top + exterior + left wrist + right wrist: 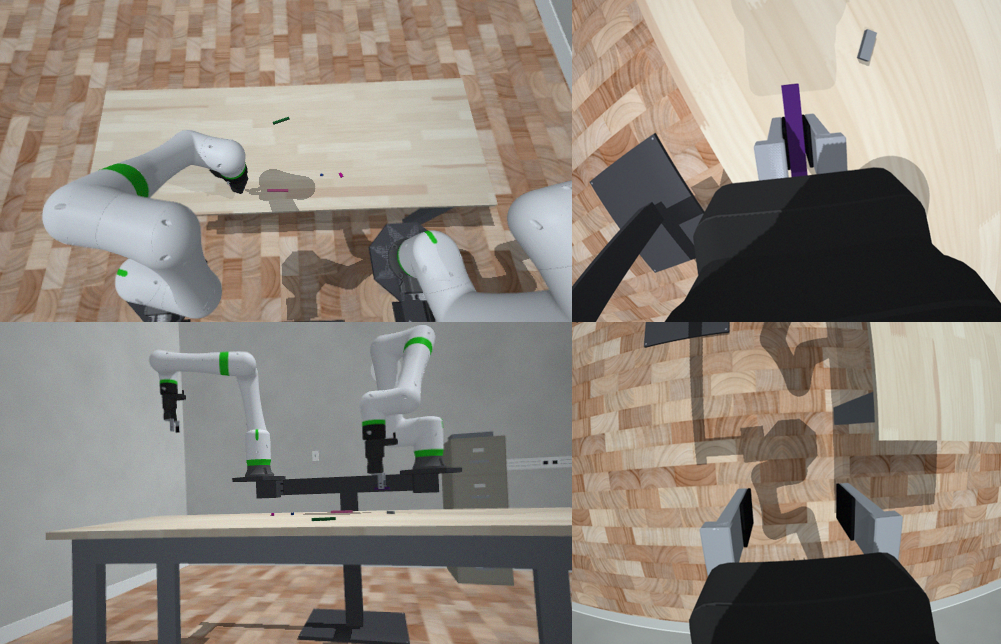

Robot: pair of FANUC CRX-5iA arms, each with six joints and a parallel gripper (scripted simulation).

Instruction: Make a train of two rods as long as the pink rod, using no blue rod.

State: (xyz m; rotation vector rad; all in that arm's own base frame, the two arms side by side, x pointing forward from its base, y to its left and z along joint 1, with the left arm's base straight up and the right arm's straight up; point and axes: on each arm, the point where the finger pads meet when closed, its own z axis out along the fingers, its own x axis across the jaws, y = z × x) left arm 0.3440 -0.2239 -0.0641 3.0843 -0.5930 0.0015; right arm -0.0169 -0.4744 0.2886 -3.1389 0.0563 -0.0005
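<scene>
My left gripper (381,480) (795,133) is shut on the purple rod (792,103) and holds it level, above the table. The grey rod (866,45) (390,512) lies flat on the table, ahead and to the right in the left wrist view; the arm hides it in the top view. The pink rod (277,190) (342,511) lies flat near the table edge on the arms' side, in the left arm's shadow. My right gripper (794,503) (174,426) is open and empty, high up, over the floor in its wrist view.
The dark green rod (281,121) (323,519) lies towards the table's far side in the top view. The tiny blue rod (321,175) (292,514) and the magenta rod (341,175) (272,514) lie right of the pink rod in the top view. The table (400,110) ends close to the arm bases.
</scene>
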